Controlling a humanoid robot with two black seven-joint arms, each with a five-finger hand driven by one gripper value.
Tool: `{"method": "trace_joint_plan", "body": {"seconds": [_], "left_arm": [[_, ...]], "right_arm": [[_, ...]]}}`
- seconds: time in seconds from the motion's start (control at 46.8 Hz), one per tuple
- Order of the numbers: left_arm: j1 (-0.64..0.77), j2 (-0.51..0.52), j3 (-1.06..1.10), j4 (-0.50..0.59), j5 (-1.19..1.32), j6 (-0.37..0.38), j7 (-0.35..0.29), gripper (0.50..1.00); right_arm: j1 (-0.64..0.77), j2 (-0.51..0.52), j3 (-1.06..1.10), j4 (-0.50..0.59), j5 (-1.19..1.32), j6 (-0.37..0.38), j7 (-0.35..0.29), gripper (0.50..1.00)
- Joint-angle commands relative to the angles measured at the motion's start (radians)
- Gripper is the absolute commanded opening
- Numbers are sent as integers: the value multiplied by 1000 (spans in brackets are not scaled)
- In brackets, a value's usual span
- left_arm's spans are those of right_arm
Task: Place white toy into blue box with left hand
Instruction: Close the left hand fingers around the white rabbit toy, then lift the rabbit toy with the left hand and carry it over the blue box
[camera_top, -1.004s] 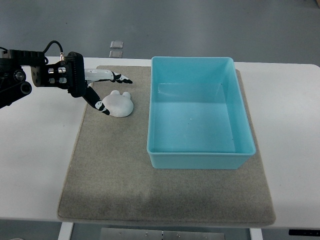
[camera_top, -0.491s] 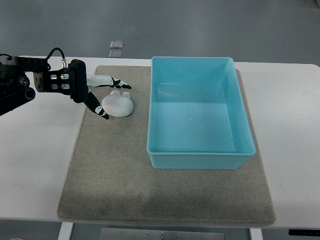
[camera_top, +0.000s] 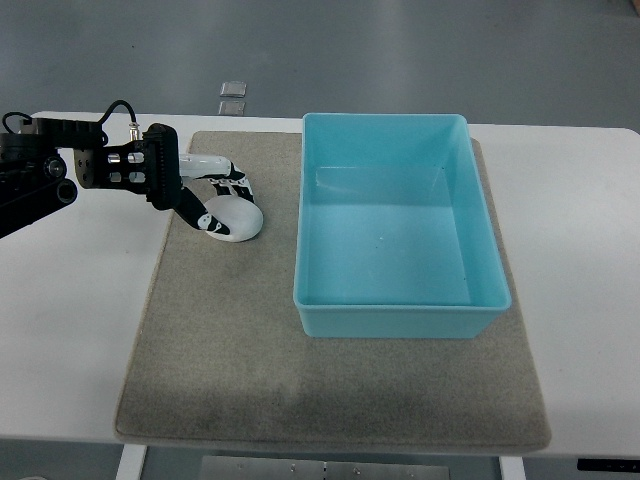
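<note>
The white toy (camera_top: 237, 218), a small rounded figure, lies on the grey mat (camera_top: 230, 350) left of the blue box (camera_top: 398, 310). My left hand (camera_top: 222, 203) comes in from the left edge and sits over the toy. Its fingers (camera_top: 238, 185) curl down over the toy's far side and the thumb presses at its near left side. The toy still rests on the mat. The box stands open with nothing inside it, a short gap to the toy's right. My right hand is out of the picture.
The mat lies on a white table (camera_top: 80, 320). Two small clear squares (camera_top: 232, 96) sit beyond the table's far edge. The box's left wall (camera_top: 300, 230) stands between the toy and the box's inside.
My left hand moved right and down onto the toy, and its fingers went from stretched out above it to curled around it. The toy's ears are now covered.
</note>
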Motion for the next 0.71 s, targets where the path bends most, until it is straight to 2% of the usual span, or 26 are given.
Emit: {"method": "trace_joint_plan", "body": {"seconds": [0.0, 0.363, 0.684], "left_arm": [[-2, 1, -3, 2, 0, 0, 2, 503], [-25, 1, -21, 25, -5, 6, 2, 512], [-107, -4, -38, 22, -9, 137, 2, 521]], "right_arm": [[1, 0, 0, 0, 0, 0, 0, 936], [1, 0, 0, 0, 0, 0, 0, 936], [1, 0, 0, 0, 0, 0, 0, 936]]}}
